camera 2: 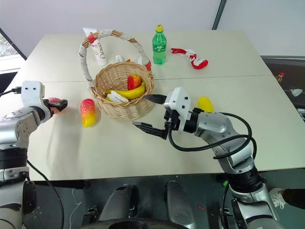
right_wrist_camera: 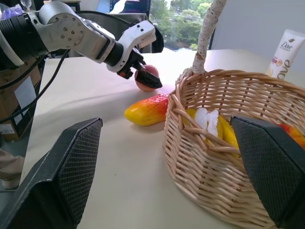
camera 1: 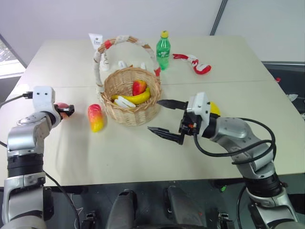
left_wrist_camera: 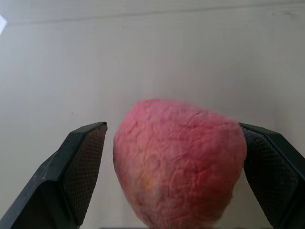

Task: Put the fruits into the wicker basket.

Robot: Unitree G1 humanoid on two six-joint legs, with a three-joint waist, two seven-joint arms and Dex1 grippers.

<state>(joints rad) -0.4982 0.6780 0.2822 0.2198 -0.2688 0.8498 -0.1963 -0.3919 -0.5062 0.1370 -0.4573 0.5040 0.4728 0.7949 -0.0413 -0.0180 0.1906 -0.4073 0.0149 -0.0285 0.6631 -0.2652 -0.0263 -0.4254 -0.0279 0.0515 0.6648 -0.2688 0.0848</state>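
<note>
1. Presently the left gripper stands with its jaws spread wide on either side of the pink-orange peach, which sits between the two black fingers. In the left wrist view one finger lies close against the fruit's side and a thin gap shows at the other, so no clamp on it can be read.
2. Just beyond those jaws, towards the middle of the table, lies the red-and-yellow mango, apart from the peach and just beside the wicker basket.
3. The right gripper hangs above the table with its jaws fully apart and nothing between them, pointing sideways at the basket's wall, which stands close in front of the fingertips.
4. Inside the basket lie a yellow banana, a red-and-yellow fruit and some white pieces.
5. Behind the right gripper's wrist, on the table, rests the yellow lemon.
6. Past the basket stand a white tube and a green bottle, with a red-and-white curved object beside the bottle.
</note>
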